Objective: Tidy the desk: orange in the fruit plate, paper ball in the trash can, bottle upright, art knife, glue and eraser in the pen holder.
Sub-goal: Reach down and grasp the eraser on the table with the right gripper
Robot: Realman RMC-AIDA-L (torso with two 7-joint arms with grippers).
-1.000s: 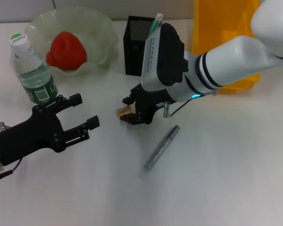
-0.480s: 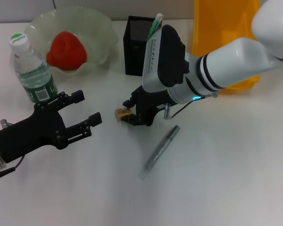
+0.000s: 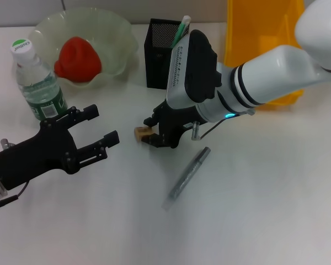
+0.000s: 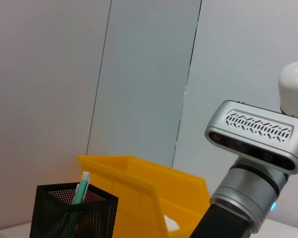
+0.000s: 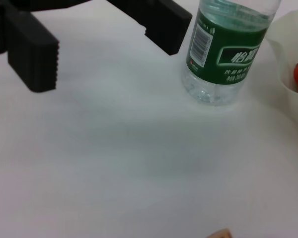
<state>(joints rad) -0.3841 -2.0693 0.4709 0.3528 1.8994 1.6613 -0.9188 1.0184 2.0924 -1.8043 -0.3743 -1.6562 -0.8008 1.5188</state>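
The tan eraser (image 3: 140,132) sits between the fingertips of my right gripper (image 3: 149,131), low over the table in front of the pen holder (image 3: 161,55); the gripper looks shut on it. The eraser's corner (image 5: 219,233) shows in the right wrist view. The art knife (image 3: 182,27) stands in the pen holder. The grey glue (image 3: 187,175) lies on the table just in front of the right gripper. The orange (image 3: 77,58) rests in the fruit plate (image 3: 118,33). The bottle (image 3: 38,83) stands upright. My left gripper (image 3: 101,127) hovers open near the bottle. The paper ball shows in the trash can.
The yellow trash can (image 3: 265,38) stands at the back right, behind my right arm. The left wrist view shows the pen holder (image 4: 72,214) with the art knife (image 4: 80,191) and the trash can (image 4: 139,198). Open table lies in front.
My right gripper's fingers have drawn in slightly around the eraser, which shifted a little to the left. The left gripper edged slightly up and right.
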